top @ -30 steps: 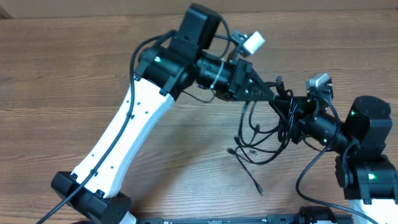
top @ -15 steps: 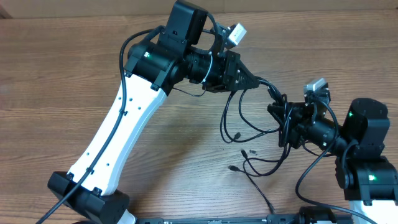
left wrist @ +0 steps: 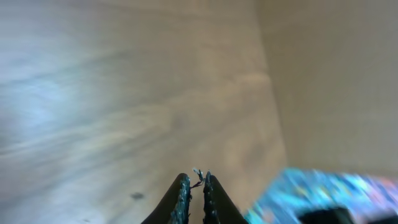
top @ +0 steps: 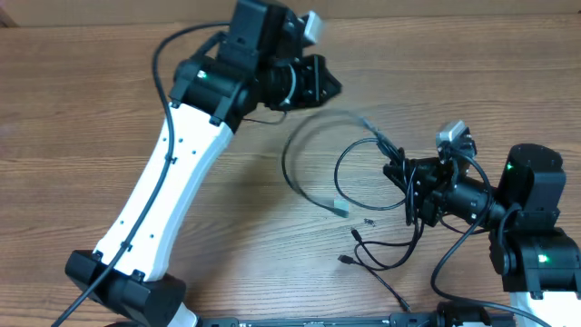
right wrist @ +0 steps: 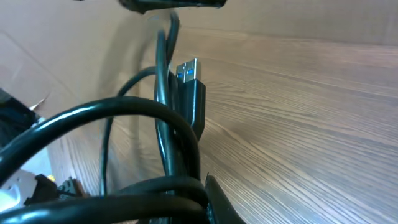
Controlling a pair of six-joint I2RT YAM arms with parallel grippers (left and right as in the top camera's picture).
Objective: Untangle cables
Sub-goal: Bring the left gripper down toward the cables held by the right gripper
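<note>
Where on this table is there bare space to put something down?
Bare wood lies left of the left arm's white link, along the far edge right of the left gripper, and between that link and the cables. It's crowded around the right gripper.

The cables [right wrist: 124, 107] (dark, close loops) run off the right wrist view's edge.

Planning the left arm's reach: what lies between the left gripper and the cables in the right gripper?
Overhead view: one blurred cable loop with a pale plug; otherwise bare table up to the held cables.
</note>
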